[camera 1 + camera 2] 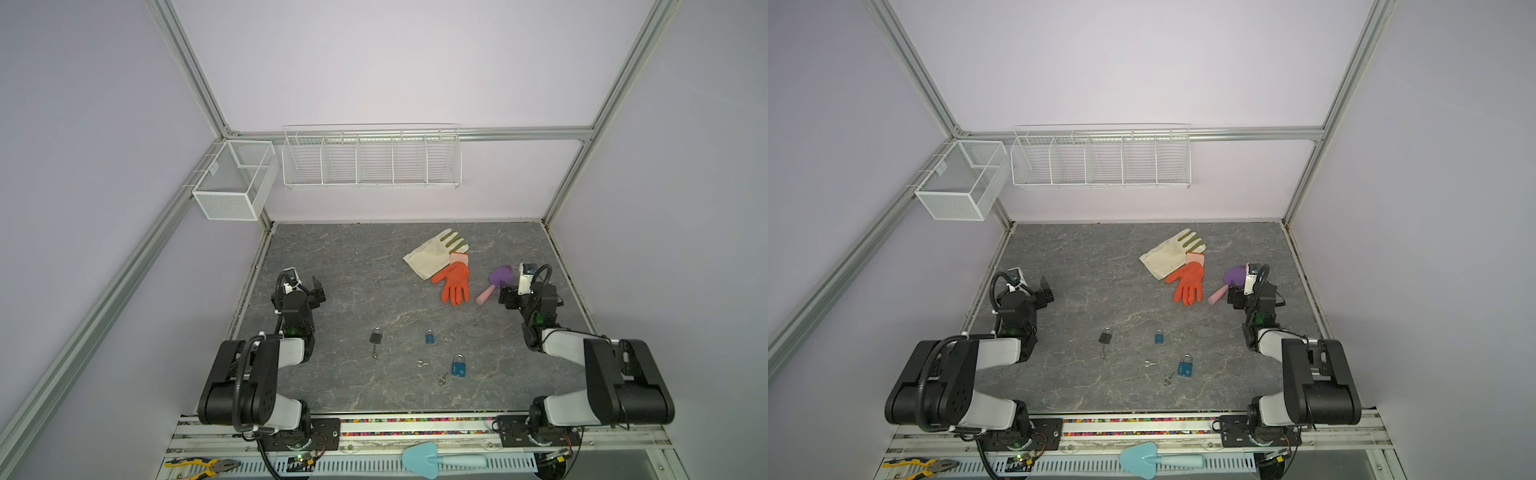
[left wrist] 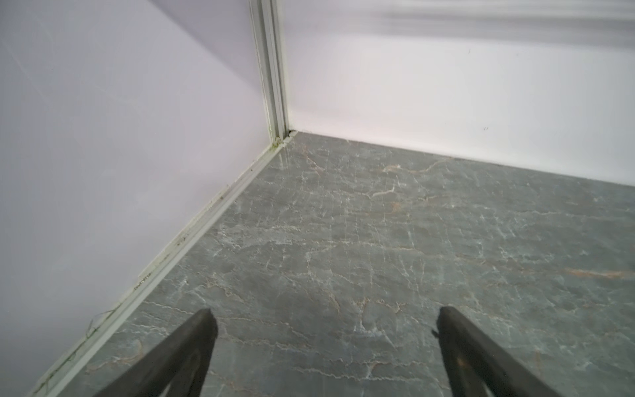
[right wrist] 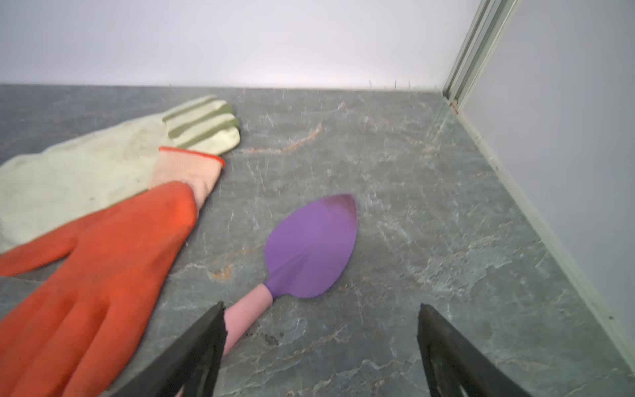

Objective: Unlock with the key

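Well, in both top views three padlocks (image 1: 458, 366) (image 1: 1185, 366) lie toward the table's near edge with small keys (image 1: 422, 363) among them; I judge a key light, stiff and slippery, best pinched across its flat head. Left wrist view: my left gripper (image 2: 324, 319) gapes over bare table (image 2: 378, 223). Right wrist view: my right gripper (image 3: 321, 316) stands wide, empty, by a purple trowel (image 3: 311, 247).

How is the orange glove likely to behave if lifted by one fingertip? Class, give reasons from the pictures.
The orange glove lies flat and soft-looking, so it probably droops limply rather than holding shape. Its cuff rests on the white glove, so pulling it might drag that one along. It looks thin, likely light.
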### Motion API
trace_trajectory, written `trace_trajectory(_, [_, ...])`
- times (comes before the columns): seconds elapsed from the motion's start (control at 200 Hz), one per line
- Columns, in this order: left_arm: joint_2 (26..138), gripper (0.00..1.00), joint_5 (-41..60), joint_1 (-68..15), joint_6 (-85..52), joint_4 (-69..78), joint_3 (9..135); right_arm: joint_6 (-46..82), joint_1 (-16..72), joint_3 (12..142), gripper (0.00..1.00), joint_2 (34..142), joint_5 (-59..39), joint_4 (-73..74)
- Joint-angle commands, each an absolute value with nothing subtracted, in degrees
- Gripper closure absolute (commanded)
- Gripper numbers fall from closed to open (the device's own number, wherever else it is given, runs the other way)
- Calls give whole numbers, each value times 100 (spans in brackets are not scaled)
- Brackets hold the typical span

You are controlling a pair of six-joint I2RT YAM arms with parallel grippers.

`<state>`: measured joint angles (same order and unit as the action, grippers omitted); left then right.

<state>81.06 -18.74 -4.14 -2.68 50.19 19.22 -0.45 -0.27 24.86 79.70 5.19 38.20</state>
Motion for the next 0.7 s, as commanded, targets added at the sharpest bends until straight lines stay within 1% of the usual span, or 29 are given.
trace_trajectory(0.0, [7289,0,-2134,-391,-568,4108,1996,172,-11,2816,11,7355,829,2900])
trace_trajectory(0.075, [6647,0,-2252,-386,-1163,2901,2313,817,-42,3155,11,6988,976,2042])
trace_trajectory(0.14, [6182,0,-2004,-387,-1535,1994,2585,1457,-44,3571,11,6771,1074,997])
trace_trajectory(0.195, [5832,0,-1804,-387,-1889,1313,2804,2033,-44,3907,11,6700,1151,160])
trace_trajectory(0.28, [5359,0,-1966,-387,-2743,447,2997,2949,-57,4145,11,6671,1145,-798])
trace_trajectory(0.355, [4973,0,-2158,-380,-3499,329,2780,3029,-65,4215,11,6650,421,-1126])
trace_trajectory(0.43, [4602,0,-1744,-335,-3882,148,2674,3179,17,4206,12,6542,11,-1469])
trace_trajectory(0.505, [4169,0,-1309,-341,-4090,-466,2809,3196,305,4246,12,6342,12,-1856])
trace_trajectory(0.585, [3741,0,-778,-343,-4095,-728,2716,3097,828,4445,12,6243,220,-2397])
trace_trajectory(0.65, [3445,0,-542,-351,-4233,-1030,2639,3075,1138,4606,12,6240,245,-2758])
trace_trajectory(0.695, [3299,0,-396,-352,-4216,-1308,2653,3084,1555,4713,12,6265,336,-2969])
